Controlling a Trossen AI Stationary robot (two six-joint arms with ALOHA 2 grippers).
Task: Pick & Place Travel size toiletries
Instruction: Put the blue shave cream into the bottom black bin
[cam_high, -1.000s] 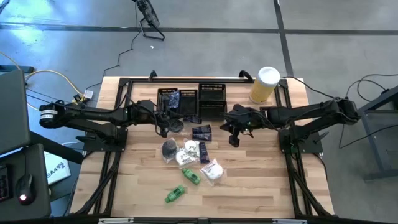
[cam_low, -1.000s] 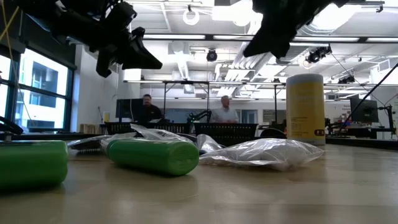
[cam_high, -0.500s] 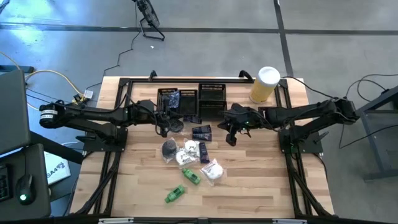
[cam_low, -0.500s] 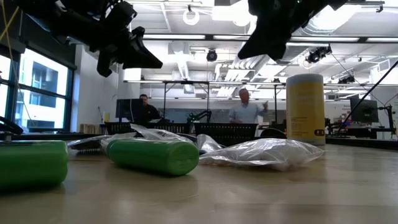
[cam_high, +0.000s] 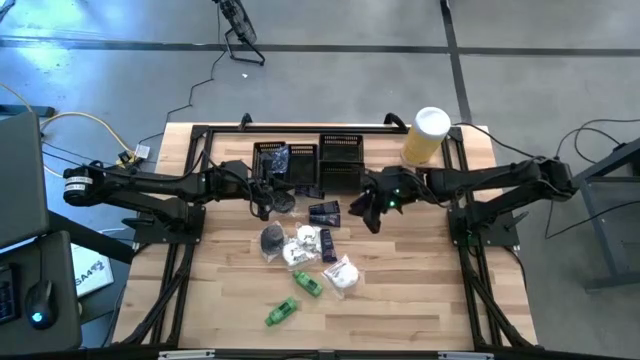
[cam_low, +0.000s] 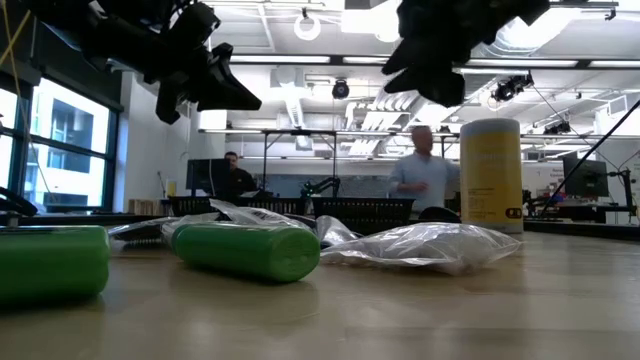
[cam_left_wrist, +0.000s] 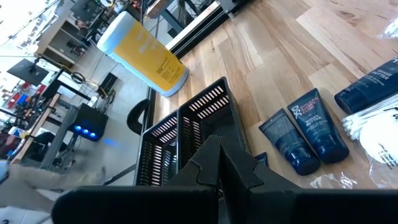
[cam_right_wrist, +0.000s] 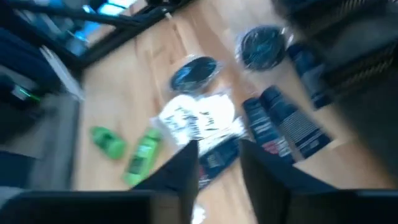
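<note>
The toiletries lie in a loose pile mid-table: navy tubes, a round black piece, white sachets, and green tubes nearer the near edge. One dark packet lies in the left mesh tray. My left gripper hangs shut and holds nothing, just near of that tray. My right gripper is open, raised above the table just right of the navy tubes. Its wrist view looks down on the pile.
Several black mesh trays stand side by side at the far middle. A yellow cylinder with a white lid stands at the far right. Bare wood lies to the right of the pile and along the near edge. People move in the room behind.
My right gripper has moved a little toward the table's left, closer to the navy tubes, and its wrist has turned. It is blurred in motion now. The toiletries have stayed put.
</note>
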